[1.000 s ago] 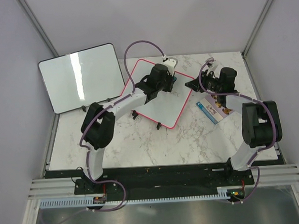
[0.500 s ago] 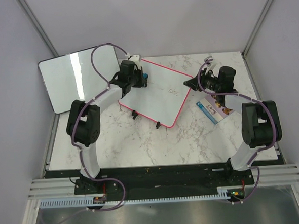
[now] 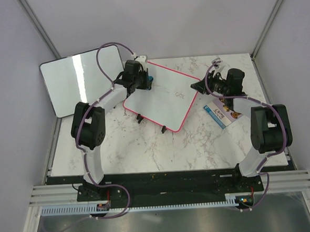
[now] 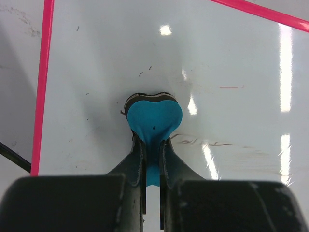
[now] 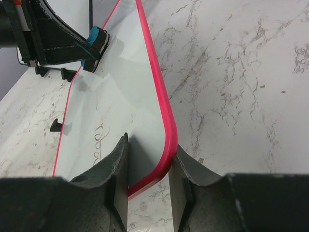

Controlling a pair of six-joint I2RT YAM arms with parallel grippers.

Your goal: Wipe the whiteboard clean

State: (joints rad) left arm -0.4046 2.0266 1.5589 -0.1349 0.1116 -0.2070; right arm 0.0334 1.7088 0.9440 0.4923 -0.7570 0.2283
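Two wrist-view grips: left gripper (image 4: 152, 145) on blue eraser (image 4: 154, 117), right gripper (image 5: 148, 146) on whiteboard (image 5: 118, 92) corner.

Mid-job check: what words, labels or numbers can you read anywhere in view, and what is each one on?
whiteboard: faint grey handwriting, seen sideways; it looks like "robo", but I am not sure of that.
card on the table right of the whiteboard: print on a blue band, too small to read.
blue eraser: no text.
black-framed board: no text visible.
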